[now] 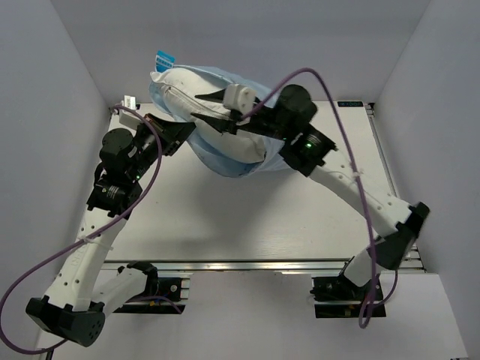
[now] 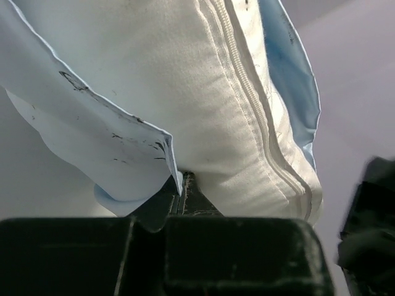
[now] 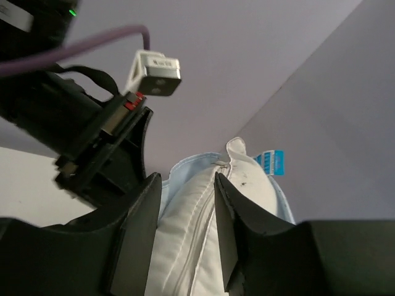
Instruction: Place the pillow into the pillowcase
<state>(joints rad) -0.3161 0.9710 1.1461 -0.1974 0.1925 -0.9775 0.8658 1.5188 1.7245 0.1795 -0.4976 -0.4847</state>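
Note:
The white pillow [image 1: 234,147] is raised over the back of the table, partly wrapped in the light blue pillowcase [image 1: 208,162]. My left gripper [image 1: 180,133] is shut on the pillowcase's open hem at the bundle's left side. In the left wrist view the jaws [image 2: 181,185] pinch the blue hem [image 2: 80,123] just beside the pillow [image 2: 228,111]. My right gripper [image 1: 199,106] straddles the pillow's zippered edge from the right. Its fingers [image 3: 185,179] are closing on the pillow [image 3: 185,246] from both sides, and the pillowcase [image 3: 185,165] rims it behind.
A small blue tag [image 1: 163,58] [image 3: 271,161] sticks out at the bundle's far end, near the back wall. White walls close the table [image 1: 247,217] in on the left, back and right. The left arm's wrist [image 3: 105,142] sits close beside my right fingers.

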